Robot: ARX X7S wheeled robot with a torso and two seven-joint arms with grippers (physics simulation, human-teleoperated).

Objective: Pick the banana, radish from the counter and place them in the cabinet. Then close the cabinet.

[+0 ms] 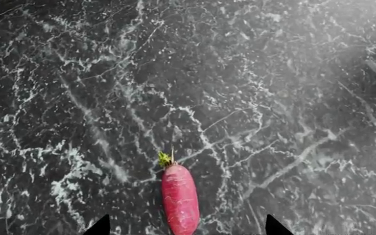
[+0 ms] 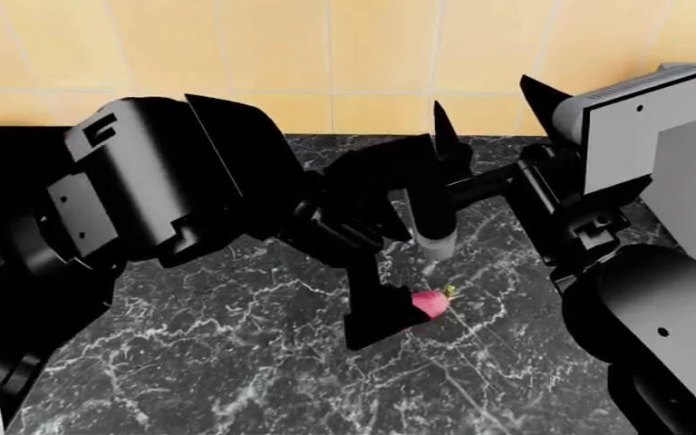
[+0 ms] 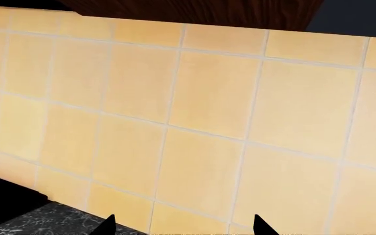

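**Settle the left tool over the radish before you close**

Your left tool [image 1: 188, 230] hangs over the worktop with its jaws spread: in the left wrist view the two dark fingertips [image 1: 100, 226] show well apart, and the radish [image 1: 179, 198] lies between them without touching either. It rests flat on the dark marble worktop [image 1: 273, 98], its green stub pointing toward 12 o'clock in that view and its body running back toward the tool at 6 o'clock, so its long axis lies crosswise to the closing direction. That is a good line: the jaws will close on the narrow sides.

In the head view the radish [image 2: 430, 303] peeps out at about 3 o'clock from the lower left finger, which hides much of it; how high the fingertips ride above the stone is hard to judge from here, so come down slowly. Aim for the thick middle, not the tapered end. The skin looks smooth and round, so a pinch near the tip would probably squirt it out. Keep it centred so both pads meet it together.

Your right tool [image 3: 182, 230] is raised and points at the tiled wall [image 3: 207, 122], jaws apart and holding nothing; it sits near the left arm in the head view, so hold it steady.

No banana or cabinet door shows in these views.
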